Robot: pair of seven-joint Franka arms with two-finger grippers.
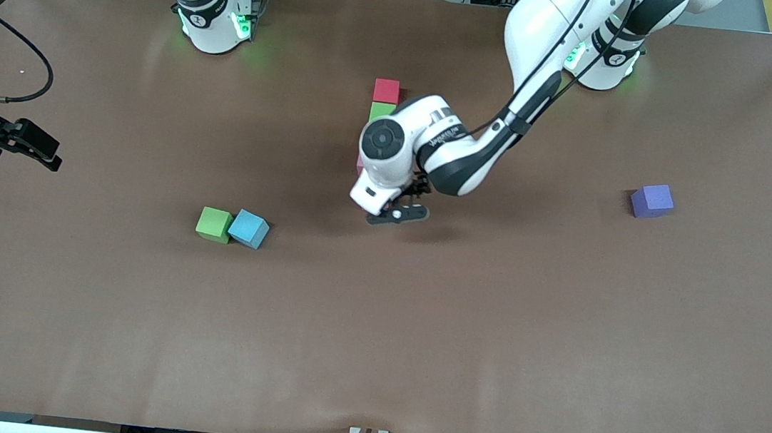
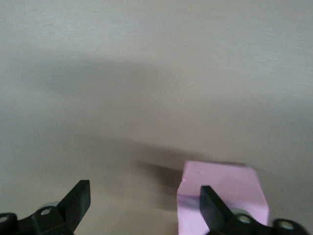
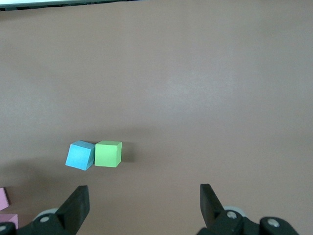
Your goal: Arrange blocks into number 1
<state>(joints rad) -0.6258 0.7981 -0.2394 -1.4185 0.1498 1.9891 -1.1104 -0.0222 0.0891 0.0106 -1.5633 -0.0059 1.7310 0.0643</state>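
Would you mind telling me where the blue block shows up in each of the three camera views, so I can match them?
Front view: the blue block lies on the table, touching a green block, toward the right arm's end.
Left wrist view: not in it; only a pink block shows.
Right wrist view: the blue block lies on the table past the right gripper.
Shared landmark: the adjoining green block, in the front and right wrist views.

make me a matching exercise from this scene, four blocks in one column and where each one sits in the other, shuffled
Things:
1. red block
2. blue block
3. purple block
4. pink block

Places:
A. alone, toward the left arm's end of the table
B. under the open left gripper
C. touching a green block, toward the right arm's end
D. end of the row nearest the robots' bases

Pairs: 1-D, 2-C, 3-A, 4-B
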